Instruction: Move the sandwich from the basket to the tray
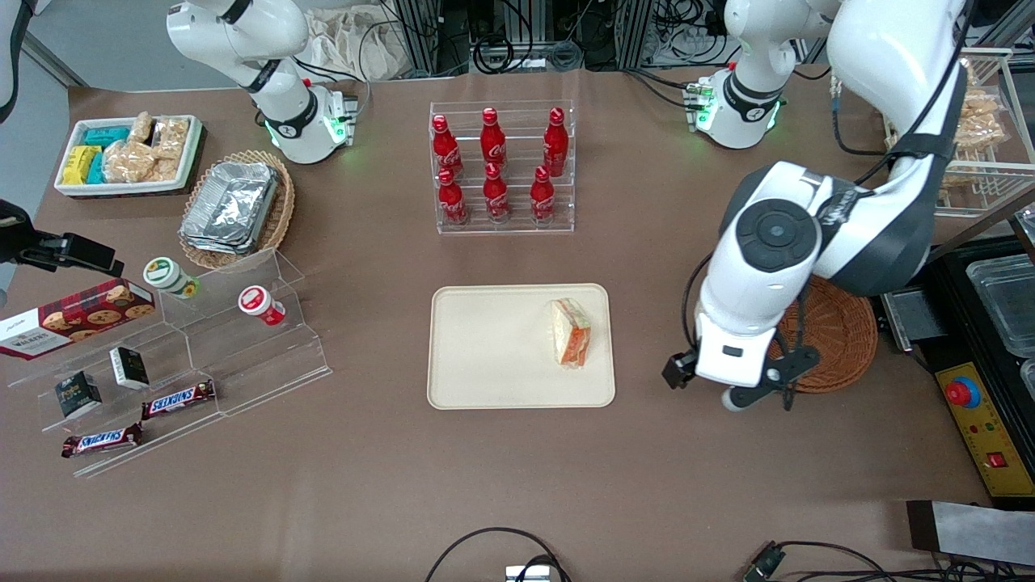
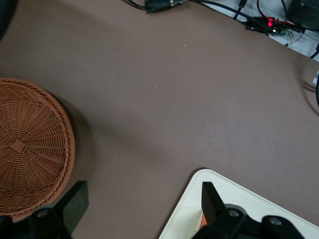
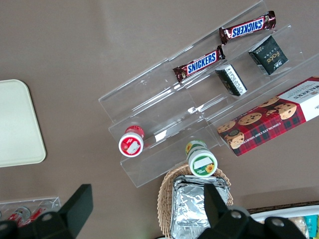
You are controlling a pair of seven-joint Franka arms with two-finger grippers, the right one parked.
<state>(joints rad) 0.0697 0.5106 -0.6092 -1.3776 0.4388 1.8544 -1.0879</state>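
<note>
The sandwich (image 1: 571, 333), a white wedge with orange and green filling, lies on the cream tray (image 1: 493, 347) near the tray edge that faces the working arm. The reddish-brown basket (image 1: 845, 335) sits toward the working arm's end of the table, partly covered by the arm. It looks empty in the left wrist view, where the basket (image 2: 30, 149) and a tray (image 2: 189, 211) corner both show. My gripper (image 1: 732, 396) hangs over bare table between tray and basket. Its fingers (image 2: 75, 199) stand wide open with nothing between them.
A clear rack of red cola bottles (image 1: 501, 166) stands farther from the front camera than the tray. Toward the parked arm's end are a stepped acrylic stand (image 1: 186, 347) with snacks, a tan basket of foil containers (image 1: 234, 206) and a white snack bin (image 1: 129, 153). A control box (image 1: 974, 416) lies beside the basket.
</note>
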